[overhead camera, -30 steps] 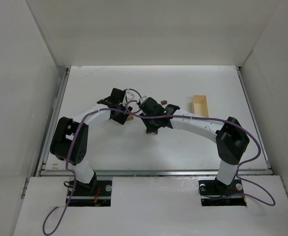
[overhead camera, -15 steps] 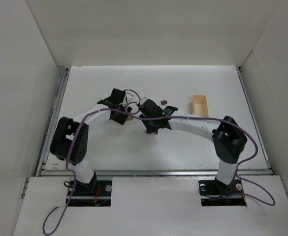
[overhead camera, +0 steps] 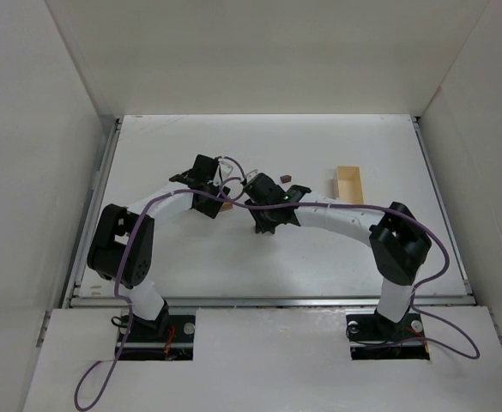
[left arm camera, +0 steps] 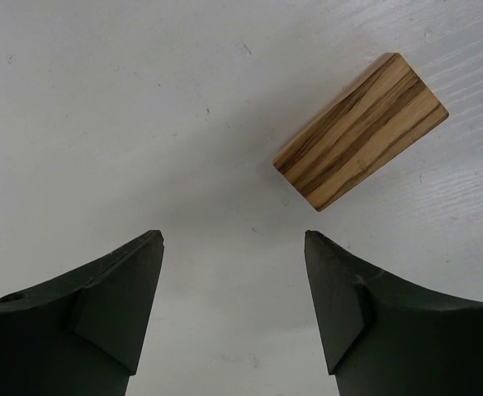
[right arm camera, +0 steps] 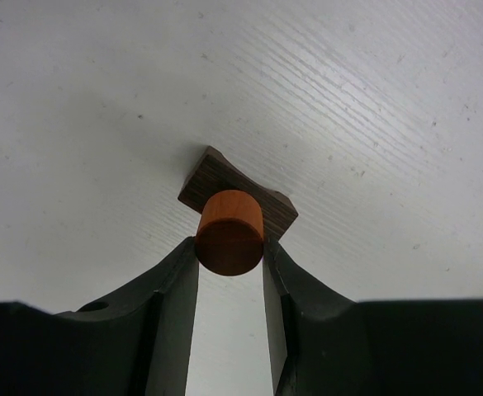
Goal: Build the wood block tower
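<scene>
right elbow (overhead camera: 398, 247) is shifting slightly left; right gripper (right arm camera: 230, 244) is clenching an orange cylinder (right arm camera: 229, 233) over a dark brown block (right arm camera: 215, 176); left gripper (left arm camera: 233, 247) is hanging released near a striped block (left arm camera: 361, 132)

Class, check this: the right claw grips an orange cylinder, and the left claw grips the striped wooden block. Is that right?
Not quite. The left claw grips nothing: the left wrist view shows its jaws open and the striped wooden block lying beyond them, untouched. The right claw does grip the orange cylinder.
</scene>
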Controlling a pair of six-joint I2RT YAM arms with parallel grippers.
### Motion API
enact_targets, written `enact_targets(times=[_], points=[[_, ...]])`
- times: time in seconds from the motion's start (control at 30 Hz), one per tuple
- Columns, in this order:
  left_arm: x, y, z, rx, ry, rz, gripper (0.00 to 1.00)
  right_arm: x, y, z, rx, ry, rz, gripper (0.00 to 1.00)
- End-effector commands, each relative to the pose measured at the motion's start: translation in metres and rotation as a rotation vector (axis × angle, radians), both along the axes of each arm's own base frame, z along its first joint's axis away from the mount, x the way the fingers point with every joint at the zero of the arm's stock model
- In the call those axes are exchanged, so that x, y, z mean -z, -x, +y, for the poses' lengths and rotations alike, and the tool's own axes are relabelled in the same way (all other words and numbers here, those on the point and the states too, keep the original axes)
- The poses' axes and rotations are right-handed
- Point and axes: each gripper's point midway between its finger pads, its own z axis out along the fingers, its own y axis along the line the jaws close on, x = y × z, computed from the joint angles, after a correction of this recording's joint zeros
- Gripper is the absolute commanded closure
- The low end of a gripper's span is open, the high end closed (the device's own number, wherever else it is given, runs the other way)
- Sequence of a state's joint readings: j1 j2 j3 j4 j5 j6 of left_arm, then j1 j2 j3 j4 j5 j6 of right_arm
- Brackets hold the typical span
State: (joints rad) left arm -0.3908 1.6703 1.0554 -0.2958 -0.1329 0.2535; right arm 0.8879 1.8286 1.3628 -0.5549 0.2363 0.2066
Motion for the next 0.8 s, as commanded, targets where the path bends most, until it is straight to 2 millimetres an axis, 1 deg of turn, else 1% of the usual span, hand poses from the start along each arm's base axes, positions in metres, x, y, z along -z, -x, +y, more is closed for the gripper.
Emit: enact_targets(times=[0.0,0.03,0.13,0.27,0.4,0.43,0.5,0.63,0.7,0.73,0.77], points=[[-0.020,-0.008,-0.002,-0.021,0.034,-0.067,0.34,0.015,0.001,-0.013,0.034,0.042,0.029,1.00],[-0.020,-0.008,0.000,-0.025,0.027,-0.070,0.34,0.019,0.001,-0.019,0.043,0.051,0.037,1.00],[-0.020,-0.008,0.000,-0.025,0.027,-0.070,0.34,0.019,0.000,-0.020,0.047,0.056,0.031,1.00],[-0.017,-0.008,0.000,-0.025,0.023,-0.061,0.34,0.019,0.002,-0.018,0.040,0.048,0.041,1.00],[-0.016,-0.006,0.001,-0.025,0.020,-0.053,0.34,0.016,0.001,-0.012,0.029,0.022,0.044,1.00],[-0.019,-0.008,0.000,-0.025,0.023,-0.061,0.34,0.013,0.000,-0.008,0.024,0.008,0.044,1.00],[-0.019,-0.008,0.000,-0.025,0.023,-0.061,0.34,0.004,-0.002,-0.006,0.023,-0.015,0.026,1.00],[-0.019,-0.009,0.000,-0.018,0.018,-0.062,0.34,0.004,-0.001,-0.005,0.011,-0.015,0.029,1.00],[-0.019,-0.009,0.000,-0.018,0.018,-0.062,0.34,0.001,-0.003,-0.002,0.011,-0.023,0.023,1.00],[-0.019,-0.009,0.000,-0.018,0.018,-0.062,0.34,0.006,-0.003,-0.003,0.003,-0.010,0.028,1.00],[-0.019,-0.009,0.000,-0.018,0.018,-0.062,0.34,0.006,-0.003,-0.003,0.003,-0.009,0.028,1.00]])
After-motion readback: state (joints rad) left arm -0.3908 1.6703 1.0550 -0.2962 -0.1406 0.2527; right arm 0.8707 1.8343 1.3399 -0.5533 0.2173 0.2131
